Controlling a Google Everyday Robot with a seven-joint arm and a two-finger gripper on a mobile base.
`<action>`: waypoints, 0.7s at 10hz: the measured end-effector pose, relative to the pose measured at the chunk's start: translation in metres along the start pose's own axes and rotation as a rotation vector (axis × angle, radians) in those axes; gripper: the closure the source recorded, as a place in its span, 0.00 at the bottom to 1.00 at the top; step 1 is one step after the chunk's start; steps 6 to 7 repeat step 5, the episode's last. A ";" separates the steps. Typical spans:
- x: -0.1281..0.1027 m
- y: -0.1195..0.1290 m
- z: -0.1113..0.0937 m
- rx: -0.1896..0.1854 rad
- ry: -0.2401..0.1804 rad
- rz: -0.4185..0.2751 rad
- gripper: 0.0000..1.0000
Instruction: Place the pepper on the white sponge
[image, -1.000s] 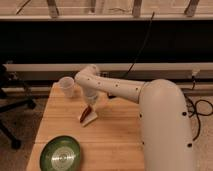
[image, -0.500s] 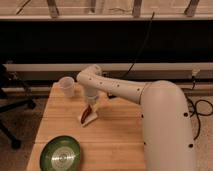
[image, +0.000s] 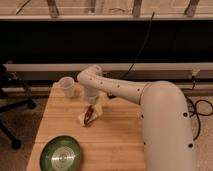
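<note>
The dark-red pepper lies on the white sponge in the middle of the wooden table. The sponge shows as a cream block partly under the pepper. My gripper hangs from the white arm right above the pepper and sponge, close over them. The arm's wrist hides most of the gripper.
A translucent plastic cup stands at the table's back left. A green plate sits at the front left corner. My white arm covers the table's right side. A dark chair base is on the floor at the left.
The arm and gripper stay almost in place over the sponge. The pepper stays on the sponge.
</note>
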 end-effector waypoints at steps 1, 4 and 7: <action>0.001 0.001 -0.002 0.001 0.007 -0.001 0.20; 0.006 0.002 -0.020 0.014 0.028 0.005 0.20; 0.006 0.002 -0.023 0.011 0.026 0.004 0.20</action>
